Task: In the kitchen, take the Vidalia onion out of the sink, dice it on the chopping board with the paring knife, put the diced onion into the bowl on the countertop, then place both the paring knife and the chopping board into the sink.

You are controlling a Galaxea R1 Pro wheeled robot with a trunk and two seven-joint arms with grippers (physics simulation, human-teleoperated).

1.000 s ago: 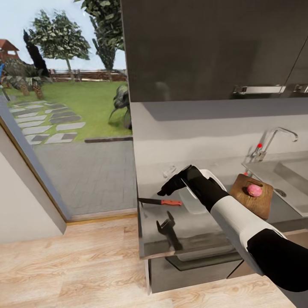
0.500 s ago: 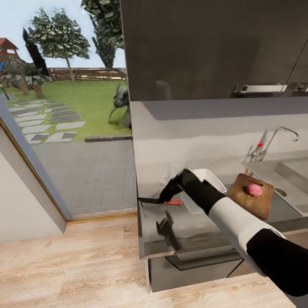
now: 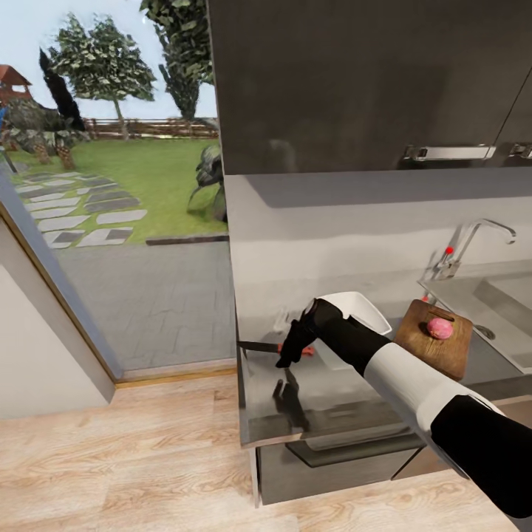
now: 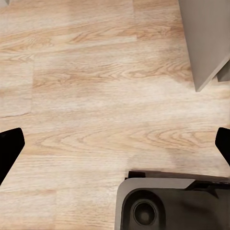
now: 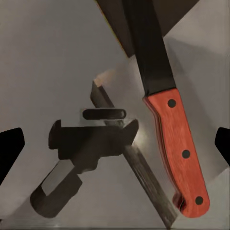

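Note:
The paring knife (image 3: 260,346) lies near the countertop's (image 3: 332,399) left end, its dark blade pointing at the edge. My right gripper (image 3: 290,353) is low over its red handle (image 5: 179,153), open, with the handle between the spread fingertips (image 5: 9,143) but off to one side. The white bowl (image 3: 363,309) stands just behind my right forearm. Right of it, the Vidalia onion (image 3: 440,328), pinkish and whole, rests on the dark chopping board (image 3: 443,355), beside the sink (image 3: 510,295). My left gripper (image 4: 115,148) hangs open over the wood floor.
Dark wall cabinets (image 3: 369,81) hang above the worktop, and a chrome tap (image 3: 473,240) stands behind the sink. The countertop ends at a glass wall (image 3: 118,222) onto a garden. The robot's base (image 4: 158,206) and a cabinet corner (image 4: 206,38) are below the left gripper.
My right gripper has dropped from in front of the bowl down to the knife's handle. Knife, board and onion have not moved.

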